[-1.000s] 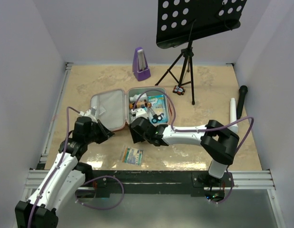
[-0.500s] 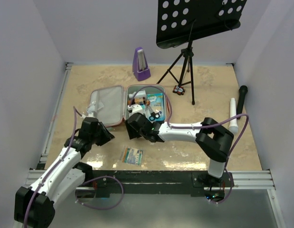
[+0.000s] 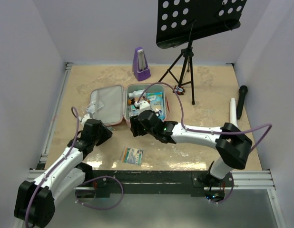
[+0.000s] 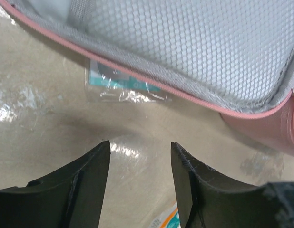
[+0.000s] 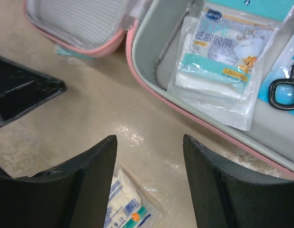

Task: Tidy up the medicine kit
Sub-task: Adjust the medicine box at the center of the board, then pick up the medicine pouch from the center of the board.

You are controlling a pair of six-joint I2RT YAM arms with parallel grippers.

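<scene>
The pink medicine kit (image 3: 106, 105) lies open on the table, its grey mesh lid (image 4: 194, 42) on the left and its tray on the right. The tray (image 5: 151, 52) holds a gauze packet (image 5: 218, 66), black-handled scissors (image 5: 284, 93) and other packets. My left gripper (image 3: 105, 134) is open and empty just in front of the lid's near edge (image 4: 140, 145). A clear packet (image 4: 123, 86) pokes out from under the lid. My right gripper (image 3: 136, 127) is open and empty above bare table near the tray's front corner (image 5: 149, 138). A loose packet (image 3: 132, 155) lies on the table in front of the kit.
A purple metronome (image 3: 141, 64) stands at the back. A black music stand (image 3: 187, 61) on a tripod is at the back right, with a small object (image 3: 179, 89) at its feet. A black microphone (image 3: 241, 100) and a white tube (image 3: 232, 111) lie at the right.
My left gripper has gone from shut to open, staying at the lid's near edge. The right arm's elbow has swung to the right, its gripper still at the kit's front.
</scene>
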